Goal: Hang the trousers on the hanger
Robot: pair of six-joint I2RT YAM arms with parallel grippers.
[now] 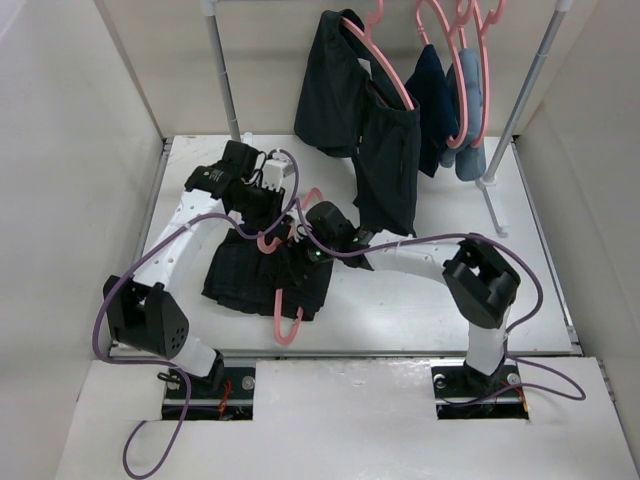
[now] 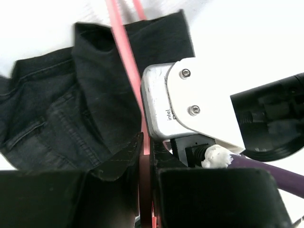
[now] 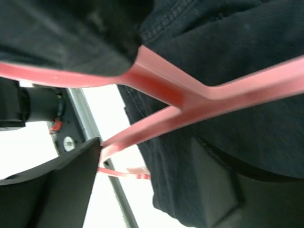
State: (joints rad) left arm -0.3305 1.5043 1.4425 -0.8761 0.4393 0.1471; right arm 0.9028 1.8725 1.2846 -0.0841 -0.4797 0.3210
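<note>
Three eyes on the rig: one fixed overhead, two riding the wrists.

My top camera sits above and behind the arms, looking down and forward across the table from well back. My left wrist camera hangs close over the trousers and the hanger, with the right wrist's camera housing in its frame. My right wrist camera is nearer still, so that hanger and dark cloth fill its view. All three share that patch at the table's middle.
</note>
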